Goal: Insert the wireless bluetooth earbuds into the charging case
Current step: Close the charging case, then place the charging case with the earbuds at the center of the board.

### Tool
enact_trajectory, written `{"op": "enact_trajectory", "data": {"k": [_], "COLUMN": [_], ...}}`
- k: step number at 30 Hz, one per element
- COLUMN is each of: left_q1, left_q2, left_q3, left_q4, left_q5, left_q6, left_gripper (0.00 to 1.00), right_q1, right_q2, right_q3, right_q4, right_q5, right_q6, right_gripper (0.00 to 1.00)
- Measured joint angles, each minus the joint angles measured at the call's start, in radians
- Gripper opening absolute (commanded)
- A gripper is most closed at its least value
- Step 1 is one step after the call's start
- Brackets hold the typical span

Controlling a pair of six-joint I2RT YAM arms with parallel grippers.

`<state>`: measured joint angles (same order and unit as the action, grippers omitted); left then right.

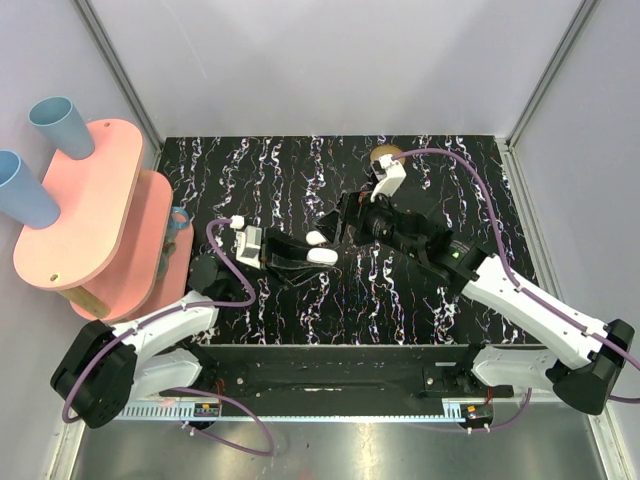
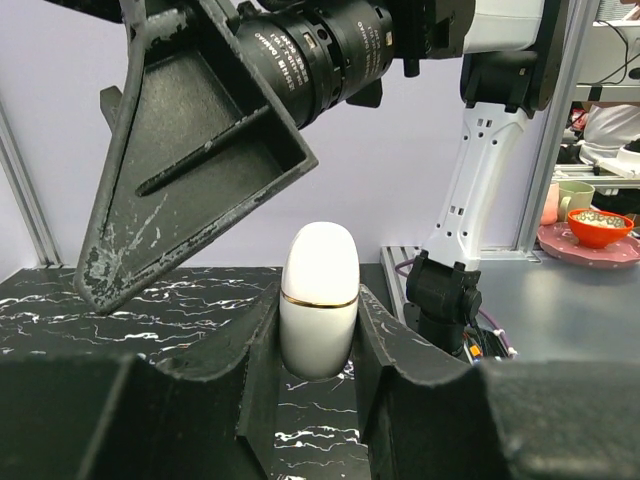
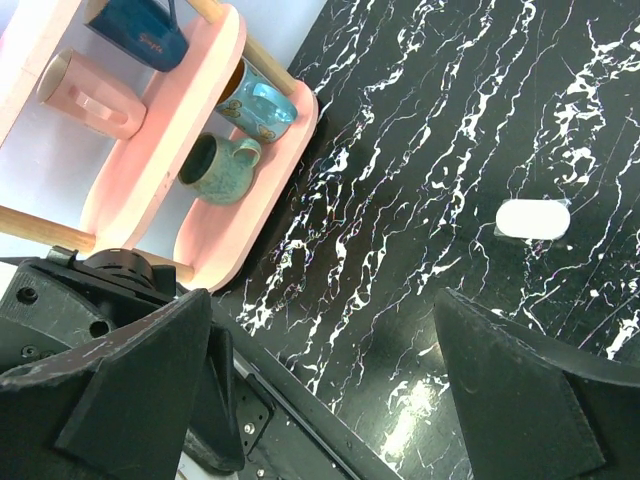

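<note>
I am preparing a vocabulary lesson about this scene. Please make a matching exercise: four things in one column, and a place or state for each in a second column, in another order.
Things:
1. charging case
2. right tool
3. blue cups
4. gold dish

Place or state:
A. open wide
B. on the pink shelf
C. near the far edge of the table
D. clamped in the left tool

Pairs: 1-D, 2-A, 3-B, 4-C

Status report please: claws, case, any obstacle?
Left claw shut on case, held upright. Right claw open, close by case. One small white piece loose on table, maybe earbud. In the way: only the closed lid.
</note>
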<state>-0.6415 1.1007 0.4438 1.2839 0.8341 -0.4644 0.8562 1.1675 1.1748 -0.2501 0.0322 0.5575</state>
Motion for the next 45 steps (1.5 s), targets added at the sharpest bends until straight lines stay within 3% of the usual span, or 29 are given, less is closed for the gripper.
{"op": "enact_trajectory", "data": {"k": [13,24,27,29,36,45], "left_q1": [0.000,0.002,0.008,0.014,0.025,0.026], "left_q2": [0.008,0.075,0.112,0.138,0.205,0.316], "left_q3": [-0.002,-0.028,-0.027,-0.027,-0.022,-0.018], "left_q4": [0.000,0.001,0.002,0.002,-0.003,0.000], "left_q5": [-0.037,-0.216,-0.257,-0.291,-0.409,-0.614], "left_q6": [0.003,0.005,-0.030,-0.062,-0.178,-0.374], "left_gripper": [0.00,0.00,0.03,0.10,0.00,0.00], "right_q1": [0.000,-0.001,-0.001,-0.001,-0.001,-0.001], "right_q2": [0.020,-0.201,-0.256,-0.273,-0.279,-0.310], "right_q3": [0.010,-0.129,-0.162,-0.179,-0.208,-0.220], "right_q4": [-0.010,-0.017,-0.016,-0.017,-0.032,-0.036], "right_q5": [0.019,0.409,0.492,0.528,0.566,0.568], "right_q6": [0.009,0.022,0.031,0.035,0.035,0.035], "right_gripper": [1.00,1.00,1.00,1.00,1.00,1.00]}}
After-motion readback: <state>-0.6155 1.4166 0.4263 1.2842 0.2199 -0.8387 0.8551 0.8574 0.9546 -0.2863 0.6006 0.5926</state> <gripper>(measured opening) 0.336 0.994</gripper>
